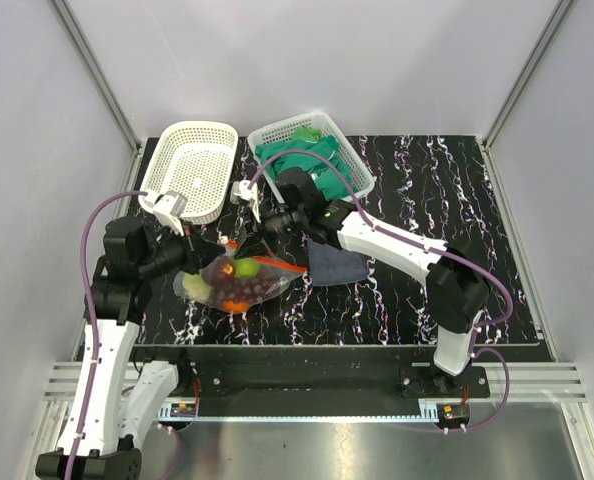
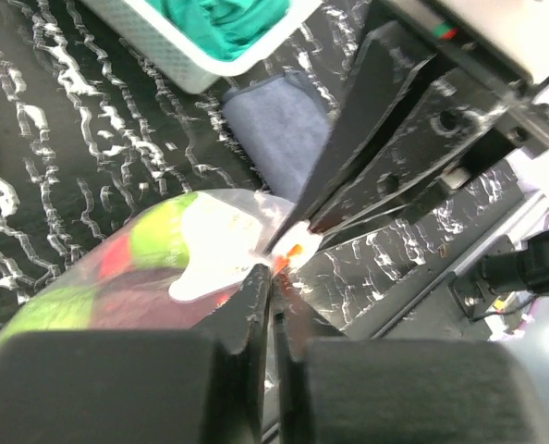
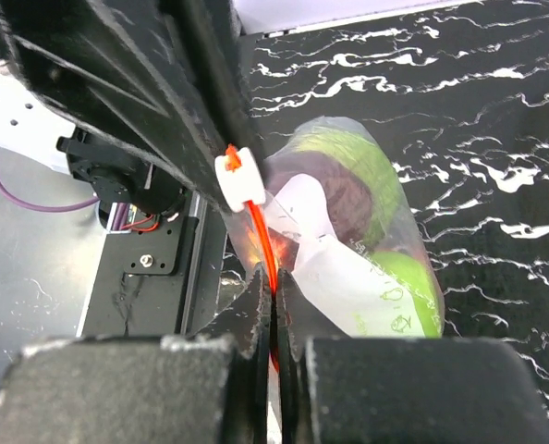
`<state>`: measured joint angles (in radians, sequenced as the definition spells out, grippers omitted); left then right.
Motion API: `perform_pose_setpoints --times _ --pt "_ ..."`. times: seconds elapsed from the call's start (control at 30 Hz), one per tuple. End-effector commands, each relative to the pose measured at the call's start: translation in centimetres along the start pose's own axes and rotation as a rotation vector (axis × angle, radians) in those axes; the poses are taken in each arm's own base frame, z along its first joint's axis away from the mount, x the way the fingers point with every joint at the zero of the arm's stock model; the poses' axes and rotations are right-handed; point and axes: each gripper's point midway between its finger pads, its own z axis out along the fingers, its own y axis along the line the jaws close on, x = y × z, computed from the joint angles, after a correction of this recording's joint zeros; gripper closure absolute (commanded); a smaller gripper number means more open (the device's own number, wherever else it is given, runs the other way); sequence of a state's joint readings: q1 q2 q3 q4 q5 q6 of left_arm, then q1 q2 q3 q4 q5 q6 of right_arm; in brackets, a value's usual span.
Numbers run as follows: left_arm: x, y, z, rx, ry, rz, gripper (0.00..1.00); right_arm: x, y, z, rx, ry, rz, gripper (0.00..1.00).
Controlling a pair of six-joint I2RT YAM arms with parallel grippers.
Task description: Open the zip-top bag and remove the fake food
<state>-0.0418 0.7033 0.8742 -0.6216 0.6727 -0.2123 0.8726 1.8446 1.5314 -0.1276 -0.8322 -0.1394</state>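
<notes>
The zip-top bag (image 1: 239, 283) lies at the front left of the table, clear, holding the fake food: a green apple (image 1: 245, 268), dark red and orange pieces. My left gripper (image 1: 220, 246) is shut on the bag's mouth corner by the white slider (image 3: 242, 176). My right gripper (image 1: 249, 240) is shut on the orange-red zip strip (image 3: 267, 242), just beside the left one. In the left wrist view, the left gripper (image 2: 274, 277) pinches the bag (image 2: 164, 268) edge, tip to tip with the right fingers (image 2: 376, 139). In the right wrist view, the right gripper (image 3: 273, 287) clamps the strip.
An empty white basket (image 1: 157, 165) stands at the back left. A second white basket (image 1: 357, 170) beside it holds green cloths (image 1: 312, 160). A dark grey-blue cloth (image 1: 337, 265) lies right of the bag, under my right arm.
</notes>
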Motion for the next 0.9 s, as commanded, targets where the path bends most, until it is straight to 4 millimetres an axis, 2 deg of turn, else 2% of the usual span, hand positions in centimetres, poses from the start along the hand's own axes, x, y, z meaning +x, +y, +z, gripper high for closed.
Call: perform_pose_setpoints --times 0.0,0.03,0.13,0.17,0.23,0.37,0.47,0.53,0.6,0.67,0.7,0.77,0.8,0.83,0.87 --pt "-2.3 0.6 -0.5 -0.065 -0.042 0.072 0.7 -2.4 -0.1 -2.7 0.004 -0.055 -0.033 1.0" --pt "-2.1 0.7 -0.5 -0.062 -0.032 0.078 0.53 -2.5 0.3 -2.7 -0.028 -0.058 -0.03 1.0" --pt "-1.5 0.2 -0.4 -0.022 -0.013 0.096 0.34 -2.6 1.0 -2.7 -0.075 -0.055 -0.019 1.0" --pt "-1.2 0.1 -0.2 -0.004 -0.007 0.098 0.3 -2.6 1.1 -2.7 -0.085 -0.053 -0.014 1.0" --pt "-1.2 -0.8 0.0 0.061 -0.003 0.114 0.26 -2.5 1.4 -2.7 -0.1 -0.05 -0.009 1.0" --pt "-1.5 -1.2 0.6 0.117 0.002 0.127 0.23 -2.1 1.4 -2.5 -0.108 -0.038 0.011 1.0" --pt "-1.6 -2.0 1.1 0.187 0.01 0.118 0.23 -2.3 1.4 -2.6 -0.112 -0.04 0.013 1.0" --pt "-1.3 -1.7 1.5 0.198 0.02 0.099 0.25 -2.6 1.6 -2.6 -0.115 -0.044 0.011 1.0" --pt "-1.2 -1.5 1.7 0.193 0.024 0.1 0.33 -2.7 1.5 -2.6 -0.113 -0.046 0.009 1.0" --pt "-1.1 -1.1 1.9 0.178 0.02 0.104 0.48 -2.9 1.7 -2.8 -0.115 -0.049 0.006 1.0" --pt "-1.1 -1.2 1.8 0.184 0.02 0.113 0.64 -2.9 1.7 -2.7 -0.116 -0.048 0.011 1.0" --pt "-1.3 -1.2 1.8 0.18 0.018 0.117 0.83 -3.3 1.7 -2.8 -0.11 -0.054 0.014 1.0" --pt "-1.4 -1.1 1.8 0.174 0.013 0.125 1.0 -3.5 1.6 -2.8 -0.093 -0.055 0.019 1.0" --pt "-1.4 -1.2 1.7 0.173 0.01 0.127 1.0 -3.6 1.3 -2.9 -0.077 -0.056 0.028 0.78" --pt "-1.4 -1.2 1.6 0.175 0.007 0.132 1.0 -4.2 1.2 -2.9 -0.066 -0.064 0.045 0.72"
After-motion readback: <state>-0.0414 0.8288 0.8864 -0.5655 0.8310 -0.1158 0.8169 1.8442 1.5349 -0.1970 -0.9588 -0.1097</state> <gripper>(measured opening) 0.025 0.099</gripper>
